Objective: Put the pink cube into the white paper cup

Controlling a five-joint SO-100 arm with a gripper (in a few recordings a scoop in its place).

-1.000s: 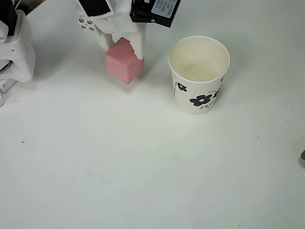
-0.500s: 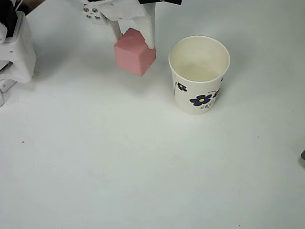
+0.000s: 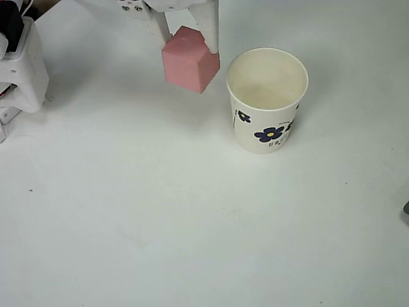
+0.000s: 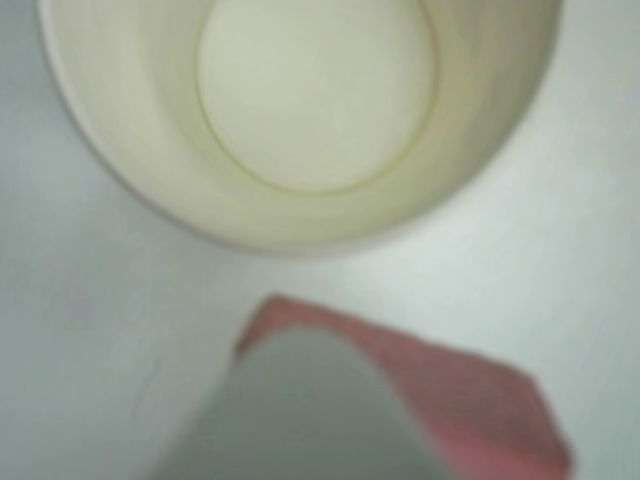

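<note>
1. In the overhead view we see the gripper (image 3: 190, 39) at the far edge of the table (image 3: 192, 224), its two white fingers (image 3: 211, 29) clamped on either side of the pink cube (image 3: 190, 61).
2. We find the cube held just left of the white paper cup (image 3: 267, 99), clear of its rim; it appears raised off the table.
3. The cup stands upright, blue flowers on its near side, its cream inside bare.
4. In the wrist view we look down on the cup's mouth (image 4: 300, 120), with the blurred cube (image 4: 470, 400) below it.
</note>
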